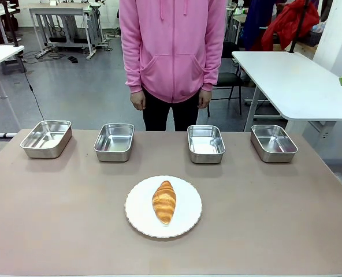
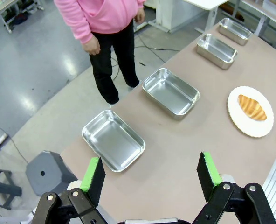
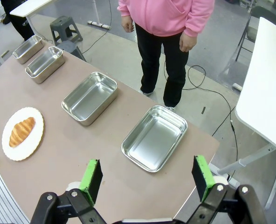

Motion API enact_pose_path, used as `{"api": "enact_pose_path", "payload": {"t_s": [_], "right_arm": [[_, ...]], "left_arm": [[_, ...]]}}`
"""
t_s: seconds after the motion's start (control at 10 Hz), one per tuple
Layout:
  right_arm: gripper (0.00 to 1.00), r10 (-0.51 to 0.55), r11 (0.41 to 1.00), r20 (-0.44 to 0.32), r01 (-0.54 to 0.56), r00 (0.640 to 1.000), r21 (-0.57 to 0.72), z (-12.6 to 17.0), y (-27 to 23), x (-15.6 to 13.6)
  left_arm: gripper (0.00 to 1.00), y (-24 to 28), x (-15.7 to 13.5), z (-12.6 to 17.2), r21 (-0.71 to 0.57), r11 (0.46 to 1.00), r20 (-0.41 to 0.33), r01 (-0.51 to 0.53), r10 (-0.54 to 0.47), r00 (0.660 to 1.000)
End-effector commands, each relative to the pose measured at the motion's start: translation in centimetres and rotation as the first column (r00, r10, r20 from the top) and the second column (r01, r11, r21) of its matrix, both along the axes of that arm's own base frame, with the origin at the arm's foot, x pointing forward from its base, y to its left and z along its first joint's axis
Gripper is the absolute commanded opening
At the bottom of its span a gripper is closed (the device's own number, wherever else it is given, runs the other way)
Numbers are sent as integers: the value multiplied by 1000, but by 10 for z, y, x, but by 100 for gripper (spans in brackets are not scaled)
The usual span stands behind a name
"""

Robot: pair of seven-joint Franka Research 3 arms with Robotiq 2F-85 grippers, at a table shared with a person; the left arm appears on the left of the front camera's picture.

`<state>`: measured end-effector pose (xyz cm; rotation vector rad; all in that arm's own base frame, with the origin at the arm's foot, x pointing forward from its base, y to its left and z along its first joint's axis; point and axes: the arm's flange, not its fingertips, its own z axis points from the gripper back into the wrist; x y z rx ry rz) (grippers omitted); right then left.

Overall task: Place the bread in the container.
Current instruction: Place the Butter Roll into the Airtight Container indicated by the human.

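Near the table's (image 1: 275, 231) front edge, the bread (image 1: 164, 201) lay on a white plate (image 1: 137, 214).
Left gripper (image 2: 149, 172) and right gripper (image 3: 147, 175) hung with jaws wide and empty; four steel trays (image 1: 114, 141) lined the far edge. Pickup looked not yet begun: next, one gripper needed to descend over the bread.

We see the bread (image 1: 164, 201) golden-brown, banded with paler ridges and darker at its tips. It lies on a plain white plate (image 1: 137, 210) near the table's near edge. The table (image 1: 55, 219) is a flat, unpatterned taupe-brown. Along its far edge the left-corner tray (image 1: 46, 138), second tray (image 1: 114, 141), third tray (image 1: 206, 143) and right-corner tray (image 1: 273, 142) are all mirror-bright silver. The person's hoodie (image 1: 172, 46) is pink and the trousers (image 1: 170, 112) black. The left gripper (image 2: 150, 171) and right gripper (image 3: 147, 177) are black with bright green pads.
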<state>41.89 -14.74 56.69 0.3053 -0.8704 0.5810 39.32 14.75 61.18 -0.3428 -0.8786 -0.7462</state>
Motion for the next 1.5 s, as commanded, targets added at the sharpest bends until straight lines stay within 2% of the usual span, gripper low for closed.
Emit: {"api": "enact_pose_path", "payload": {"t_s": [0.0, 1.4], "right_arm": [[100, 15, 1000, 24, -15, 1000, 14, 0, -1, 3], [100, 15, 1000, 24, -15, 1000, 14, 0, -1, 3]], "left_arm": [[100, -1, -1, 1, -3, 1000, 7, 8, -8, 1000], [100, -1, -1, 1, -3, 1000, 7, 8, -8, 1000]]}}
